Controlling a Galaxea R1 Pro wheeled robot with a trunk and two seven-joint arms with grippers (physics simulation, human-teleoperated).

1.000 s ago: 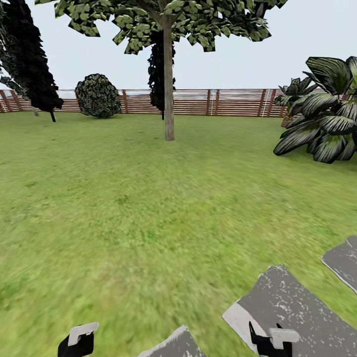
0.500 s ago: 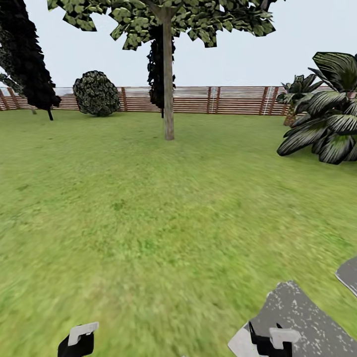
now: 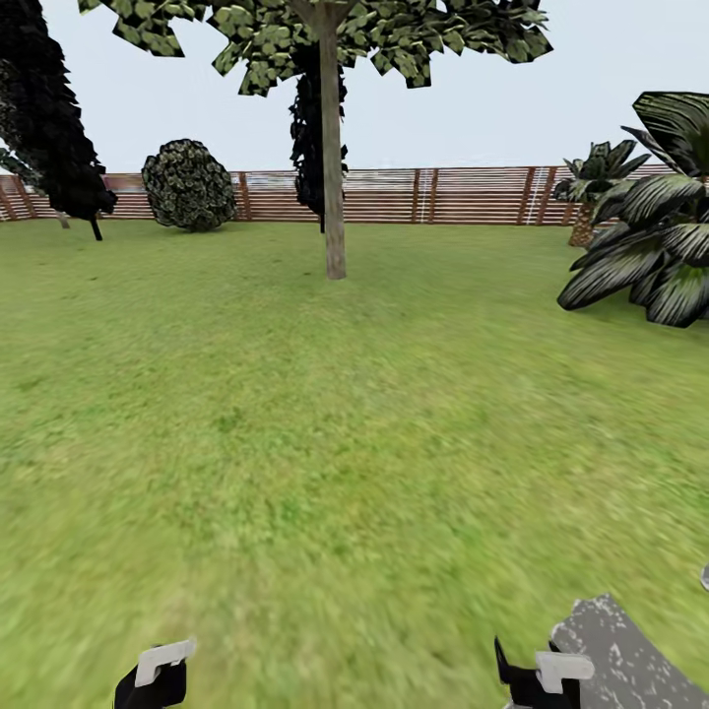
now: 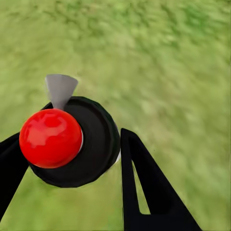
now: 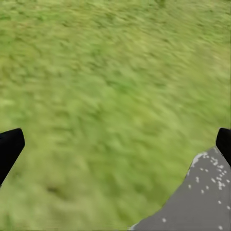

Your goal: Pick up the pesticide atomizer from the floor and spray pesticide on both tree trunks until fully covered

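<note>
Left tool (image 4: 72, 163): two black fingers (image 4: 144, 192) enter from the lower edge of the frame, one at lower left, one at lower centre-right. Between them sits the atomizer (image 4: 91, 144), seen from above: a round dark green-black body with a glossy red top (image 4: 50, 138) offset toward the left of the frame. A small grey wedge-shaped nozzle (image 4: 60, 89) projects from the body toward the upper left. The lower-left finger touches the body; the right finger stands just beside its edge, and contact there cannot be confirmed. Background throughout is blurred green grass (image 4: 168, 62), lighter in patches.
</note>
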